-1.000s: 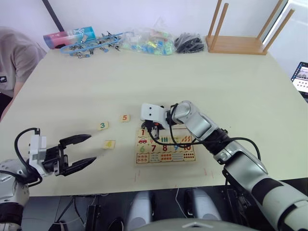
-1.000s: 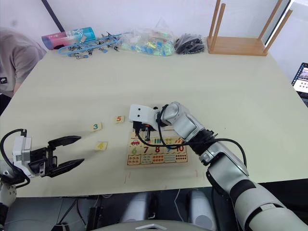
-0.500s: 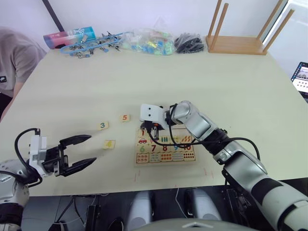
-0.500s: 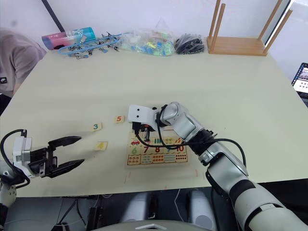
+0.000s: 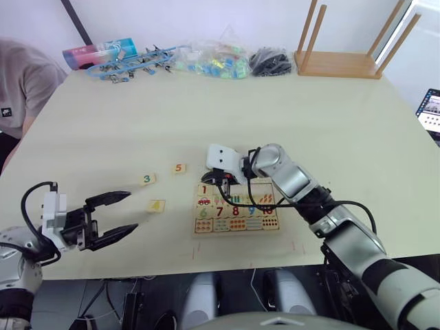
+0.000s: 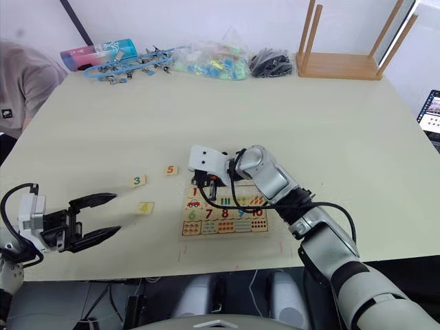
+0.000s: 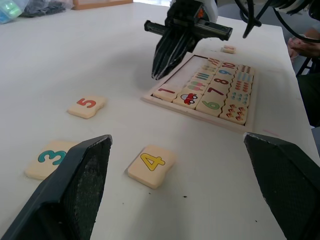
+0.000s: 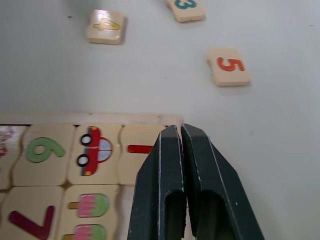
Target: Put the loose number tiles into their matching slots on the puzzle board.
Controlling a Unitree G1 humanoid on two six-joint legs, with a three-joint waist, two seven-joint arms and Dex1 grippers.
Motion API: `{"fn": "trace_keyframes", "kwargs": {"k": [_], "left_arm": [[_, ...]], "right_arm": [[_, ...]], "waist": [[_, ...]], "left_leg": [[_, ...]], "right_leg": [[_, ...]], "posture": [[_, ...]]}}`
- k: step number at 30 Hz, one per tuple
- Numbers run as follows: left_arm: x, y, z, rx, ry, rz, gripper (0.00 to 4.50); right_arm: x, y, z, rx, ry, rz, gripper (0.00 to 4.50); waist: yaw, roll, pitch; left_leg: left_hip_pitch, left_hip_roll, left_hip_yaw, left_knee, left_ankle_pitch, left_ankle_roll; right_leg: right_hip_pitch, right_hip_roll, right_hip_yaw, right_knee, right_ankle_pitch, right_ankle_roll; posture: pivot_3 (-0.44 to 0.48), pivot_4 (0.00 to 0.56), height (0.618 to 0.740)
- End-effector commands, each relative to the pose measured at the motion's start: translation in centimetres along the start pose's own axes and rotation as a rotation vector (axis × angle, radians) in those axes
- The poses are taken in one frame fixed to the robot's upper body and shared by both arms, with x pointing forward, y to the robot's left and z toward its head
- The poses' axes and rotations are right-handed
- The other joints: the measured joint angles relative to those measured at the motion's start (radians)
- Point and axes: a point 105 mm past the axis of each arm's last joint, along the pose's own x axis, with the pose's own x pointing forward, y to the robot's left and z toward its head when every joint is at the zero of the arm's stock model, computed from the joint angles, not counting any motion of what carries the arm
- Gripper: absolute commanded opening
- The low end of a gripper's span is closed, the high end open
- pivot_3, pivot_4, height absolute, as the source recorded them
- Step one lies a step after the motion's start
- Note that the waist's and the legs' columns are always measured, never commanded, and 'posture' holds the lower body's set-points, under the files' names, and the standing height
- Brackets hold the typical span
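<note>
The puzzle board point(image 5: 238, 218) lies near the table's front edge. Tile 1 point(image 8: 141, 148) sits in its top-left slot, and the bare slots point(image 7: 187, 74) beside it are partly hidden by my right arm. My right gripper point(image 8: 179, 132) is shut with nothing in it, tips just above the board's top-left corner next to tile 1. Loose tiles 5 point(image 5: 179, 168), 3 point(image 5: 146, 179) and 4 point(image 5: 156, 205) lie left of the board. Another small tile point(image 7: 228, 49) lies beyond the board, digit unreadable. My left gripper point(image 5: 130, 211) hovers open, left of tile 4.
Along the far edge lie a pink and blue can point(image 5: 93, 53), blue clips point(image 5: 134, 65), a bag of coloured pieces point(image 5: 213, 63) and a black pile point(image 5: 271, 62). A wooden rack point(image 5: 340, 65) stands at the far right. A person point(image 5: 20, 86) sits at the table's left edge.
My right gripper has shifted a little to the right at the board's top-left corner. The left gripper and the loose tiles have not moved.
</note>
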Motion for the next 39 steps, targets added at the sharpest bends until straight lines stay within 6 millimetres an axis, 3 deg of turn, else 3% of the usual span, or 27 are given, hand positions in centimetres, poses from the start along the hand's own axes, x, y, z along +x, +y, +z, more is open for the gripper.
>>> {"fn": "trace_keyframes", "kwargs": {"k": [1, 7, 13, 19, 25, 29, 32, 34, 39], "left_arm": [[0.0, -0.1, 0.6, 0.018, -0.001, -0.038, 4.50], [0.1, -0.2, 0.5, 0.010, 0.003, -0.047, 4.50], [0.3, 0.3, 0.3, -0.010, -0.003, -0.031, 4.50], [0.4, 0.5, 0.0, -0.015, 0.015, -0.020, 4.50], [0.1, 0.8, -0.3, -0.028, 0.020, 0.012, 4.50], [0.0, 1.2, -0.5, -0.025, 0.039, 0.045, 4.50], [-0.2, 1.3, -1.0, -0.025, 0.064, 0.072, 4.50], [-0.4, 1.6, -1.1, -0.036, 0.070, 0.096, 4.50], [-1.1, 1.6, -1.3, -0.037, 0.088, 0.114, 4.50]], "right_arm": [[-0.5, 0.0, 1.3, -0.024, -0.052, -0.006, 0.11], [-1.7, -0.2, 2.2, -0.003, -0.147, -0.048, 0.11], [-5.0, 0.9, 3.1, 0.021, -0.276, -0.103, 0.11], [-10.1, 1.2, 2.8, 0.066, -0.382, -0.278, 0.11], [-15.2, 1.8, 0.4, 0.122, -0.371, -0.476, 0.11], [-18.7, 3.3, -2.4, 0.174, -0.348, -0.598, 0.11], [-20.3, 4.3, -3.6, 0.202, -0.343, -0.647, 0.69], [-22.0, 5.3, -5.1, 0.217, -0.309, -0.697, 1.41], [-25.7, 9.1, -9.0, 0.282, -0.216, -0.796, 3.74]], "waist": [[0.000, 0.000, 0.000], [0.001, 0.000, 0.000], [0.005, -0.001, 0.000], [0.008, -0.004, -0.002], [0.009, -0.005, -0.003], [0.016, -0.005, -0.003], [0.022, -0.005, -0.003], [0.028, -0.005, -0.003], [0.039, -0.005, -0.003]], "left_leg": [[0.000, 0.000, 0.000, 0.000, 0.000, 0.000], [0.000, 0.000, 0.000, 0.000, 0.000, 0.000], [0.000, 0.000, -0.001, 0.001, 0.000, 0.000], [-0.001, 0.000, -0.002, 0.002, 0.000, 0.000], [0.000, 0.000, -0.002, 0.002, -0.001, 0.001], [0.000, 0.000, -0.002, 0.002, -0.001, 0.002], [0.000, 0.000, -0.001, 0.002, -0.002, 0.004], [0.001, 0.000, -0.002, 0.002, -0.002, 0.004], [0.001, -0.001, -0.003, 0.002, -0.003, 0.005]], "right_leg": [[0.000, 0.000, 0.000, 0.000, 0.000, 0.000], [0.000, 0.000, 0.000, 0.000, 0.000, 0.000], [0.001, 0.000, 0.000, 0.000, 0.000, 0.000], [0.001, 0.000, -0.001, 0.000, 0.000, 0.000], [0.002, 0.000, -0.002, 0.000, 0.000, 0.000], [0.002, 0.000, -0.002, -0.001, 0.000, 0.000], [0.002, 0.000, -0.001, -0.001, 0.000, 0.000], [0.004, 0.000, -0.001, -0.001, 0.000, 0.000], [0.005, 0.000, -0.002, -0.002, 0.000, 0.000]], "posture": [[0.000, 0.150, 0.737], [0.000, 0.150, 0.737], [0.000, 0.150, 0.737], [0.000, 0.150, 0.737], [0.000, 0.150, 0.737], [0.000, 0.150, 0.737], [0.000, 0.150, 0.737], [0.000, 0.150, 0.737], [0.000, 0.150, 0.737]]}}
